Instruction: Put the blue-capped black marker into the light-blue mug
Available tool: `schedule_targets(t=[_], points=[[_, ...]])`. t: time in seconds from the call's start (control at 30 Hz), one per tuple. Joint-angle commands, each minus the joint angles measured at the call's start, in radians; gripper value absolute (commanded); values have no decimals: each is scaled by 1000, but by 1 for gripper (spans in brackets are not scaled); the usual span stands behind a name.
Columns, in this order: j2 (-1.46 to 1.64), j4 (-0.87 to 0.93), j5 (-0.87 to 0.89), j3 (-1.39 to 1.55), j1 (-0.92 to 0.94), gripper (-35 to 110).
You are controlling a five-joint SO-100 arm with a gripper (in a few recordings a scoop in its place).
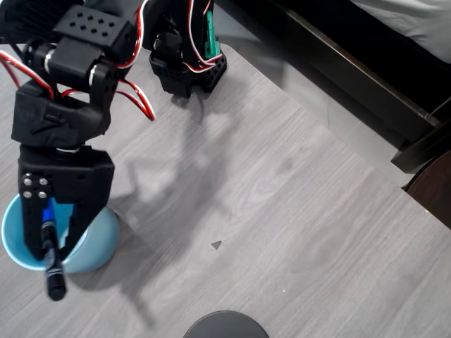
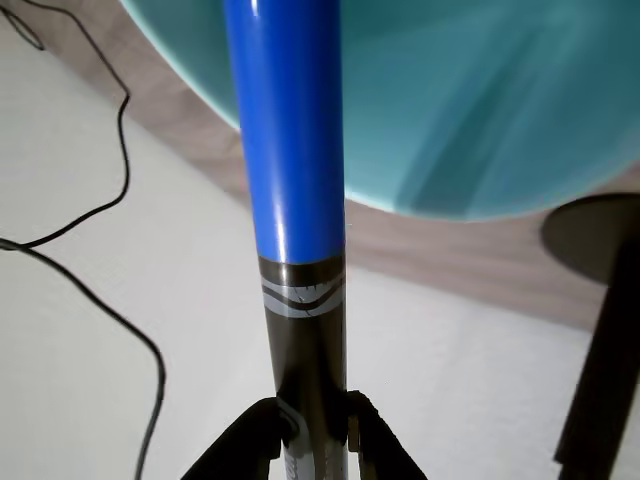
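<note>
One marker point(image 2: 295, 200) clamped in gripper point(image 1: 48, 243), over mug point(image 1: 99, 243).

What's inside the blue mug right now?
Nothing visible inside the light-blue mug. The gripper holds the marker over it, hiding part of the inside.

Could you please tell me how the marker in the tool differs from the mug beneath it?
The blue-capped black marker is slim and long, while the light-blue mug is wide and round. The marker is held off the table in the tool; the mug stands on the table. The marker's cap is deep blue and its barrel dark, whereas the mug is pale blue throughout. Both carry a shade of blue.
</note>
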Motion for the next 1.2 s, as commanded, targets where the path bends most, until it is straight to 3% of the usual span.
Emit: schedule_targets(t=[0.0,0.2,0.33,0.47,0.67,0.77,0.87,0.97,1.17], points=[[124,-285,21,183,-26,0],[115,-305,21,216,-37,1],[120,-307,21,249,-31,20],[124,-307,15,267,-21,26],[199,-301,-29,299,-43,27],[327,-307,-164,367,-109,18],[525,-308,-380,488,-235,0],[712,-212,-577,581,-357,0],[868,41,-785,684,-459,0]])
